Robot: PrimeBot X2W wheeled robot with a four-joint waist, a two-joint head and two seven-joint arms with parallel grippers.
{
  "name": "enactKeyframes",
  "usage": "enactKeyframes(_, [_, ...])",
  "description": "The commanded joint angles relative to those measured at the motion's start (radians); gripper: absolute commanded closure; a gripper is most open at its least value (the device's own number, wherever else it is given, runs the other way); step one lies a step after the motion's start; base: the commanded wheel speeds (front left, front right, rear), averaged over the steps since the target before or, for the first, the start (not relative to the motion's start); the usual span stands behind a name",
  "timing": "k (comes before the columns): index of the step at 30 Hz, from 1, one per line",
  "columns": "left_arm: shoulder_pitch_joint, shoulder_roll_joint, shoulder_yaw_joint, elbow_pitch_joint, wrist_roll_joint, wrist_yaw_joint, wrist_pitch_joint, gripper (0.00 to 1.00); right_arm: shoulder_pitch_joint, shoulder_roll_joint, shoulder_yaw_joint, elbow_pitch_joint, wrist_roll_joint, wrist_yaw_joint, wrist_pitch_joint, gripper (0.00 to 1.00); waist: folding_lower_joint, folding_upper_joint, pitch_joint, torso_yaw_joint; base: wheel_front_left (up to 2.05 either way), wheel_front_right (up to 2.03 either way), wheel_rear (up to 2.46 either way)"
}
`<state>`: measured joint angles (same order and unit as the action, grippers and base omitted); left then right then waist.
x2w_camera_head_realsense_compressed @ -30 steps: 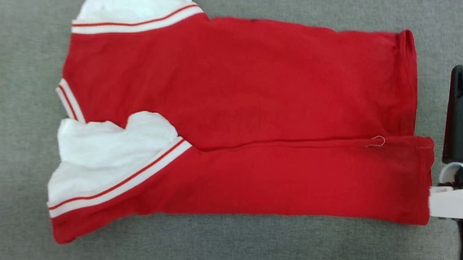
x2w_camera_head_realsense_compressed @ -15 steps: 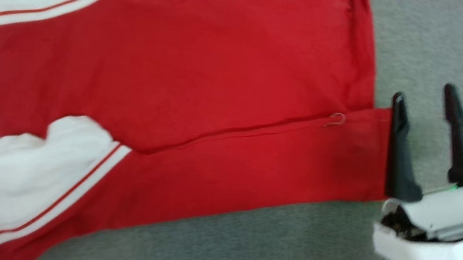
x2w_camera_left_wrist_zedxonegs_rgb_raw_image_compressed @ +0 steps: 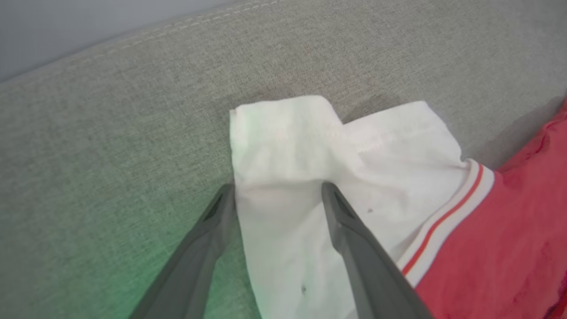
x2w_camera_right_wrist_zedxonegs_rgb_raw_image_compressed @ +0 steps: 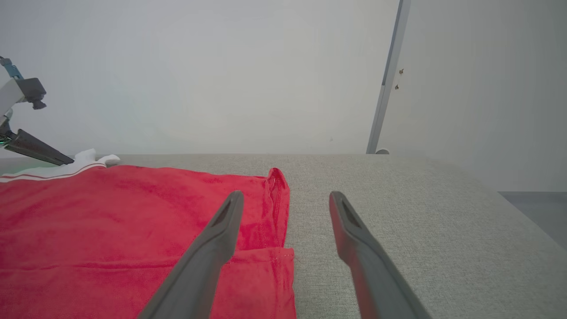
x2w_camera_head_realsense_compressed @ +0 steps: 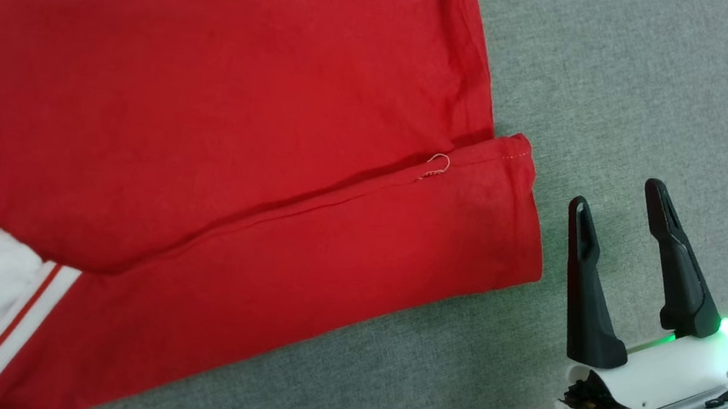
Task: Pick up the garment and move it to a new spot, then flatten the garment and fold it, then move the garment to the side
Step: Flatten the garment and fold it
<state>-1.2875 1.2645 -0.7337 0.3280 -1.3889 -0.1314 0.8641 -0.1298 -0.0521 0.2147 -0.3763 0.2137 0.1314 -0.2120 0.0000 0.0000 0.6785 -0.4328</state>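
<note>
Garment (x2w_camera_head_realsense_compressed: 209, 109) flat, right hand (x2w_camera_head_realsense_compressed: 617, 194) spread beside its hem, empty, left hand (x2w_camera_left_wrist_zedxonegs_rgb_raw_image_compressed: 277, 187) spread astride white sleeve (x2w_camera_left_wrist_zedxonegs_rgb_raw_image_compressed: 390, 146)

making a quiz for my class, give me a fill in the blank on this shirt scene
The body of the shirt is ____.
The sleeve seen between the left claw's fingers is ____.
The right claw stands ____ beside the shirt's hem.
The shirt lies on a ____ fabric surface.
Missing: red; white; open; grey.
</note>
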Motion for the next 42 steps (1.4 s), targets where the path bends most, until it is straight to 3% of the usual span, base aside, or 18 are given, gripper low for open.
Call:
enactKeyframes(1, [-0.004,0.002,-0.009,0.002,-0.014,0.002,0.020,0.00,0.009,0.003,0.004,-0.003,0.005,-0.002,-0.006,0.00,0.0000,0.0000,0.020,-0.017,0.00,0.00,0.00])
enactKeyframes(5, [-0.008,-0.001,-0.034,-0.013,-0.036,0.002,0.094,0.00,0.002,0.003,0.005,-0.004,0.012,-0.002,-0.010,0.00,0.0000,0.0000,0.028,-0.017,0.00,0.00,0.00])
enactKeyframes(6, [-0.008,0.000,-0.039,-0.016,-0.036,0.002,0.098,0.51,-0.004,0.003,0.009,-0.003,0.014,-0.002,-0.009,0.00,0.0000,0.0000,0.030,-0.017,0.00,0.00,0.00])
enactKeyframes(7, [-0.007,-0.001,-0.045,-0.023,-0.043,0.002,0.107,0.71,-0.014,0.003,0.015,-0.002,0.014,-0.002,0.000,0.00,0.0000,0.0000,0.031,-0.016,0.00,0.00,0.00])
enactKeyframes(8, [-0.006,-0.001,-0.047,-0.030,-0.054,0.002,0.113,1.00,-0.031,0.003,0.021,-0.001,0.012,-0.002,0.011,0.00,0.0000,0.0000,0.032,-0.015,0.00,0.00,0.00])
enactKeyframes(12, [-0.015,0.007,-0.055,-0.044,-0.035,0.001,0.097,1.00,-0.117,0.003,0.010,0.018,0.062,-0.002,0.125,0.00,0.0000,0.0000,0.037,-0.008,0.00,0.00,0.00])
enactKeyframes(17, [-0.025,-0.027,-0.071,-0.072,-0.042,0.001,0.076,1.00,-0.368,0.003,-0.013,0.103,0.097,-0.002,0.404,0.00,0.0000,0.0000,0.040,0.034,0.00,0.00,0.00])
enactKeyframes(27, [-0.073,-0.075,-0.101,-0.135,-0.051,0.001,0.045,1.00,-0.843,0.002,-0.094,0.487,0.154,-0.002,0.929,0.00,0.0000,0.0000,0.078,0.130,0.00,0.00,0.00])
enactKeyframes(34, [-0.075,-0.069,-0.135,-0.171,-0.068,0.002,0.024,1.00,-0.943,0.005,-0.067,0.666,0.178,-0.002,1.124,0.00,0.0000,0.0000,0.092,0.149,0.00,0.00,0.00])
enactKeyframes(41, [-0.089,-0.075,-0.160,-0.186,-0.085,0.002,0.009,1.00,-0.966,0.005,-0.081,0.688,0.183,-0.002,1.219,0.00,0.0000,0.0000,0.084,0.156,0.00,0.00,0.00])
enactKeyframes(42, [-0.093,-0.076,-0.163,-0.188,-0.086,0.002,0.010,1.00,-0.966,0.005,-0.079,0.684,0.185,-0.002,1.228,0.18,0.0000,0.0000,0.084,0.157,0.00,0.00,0.00])
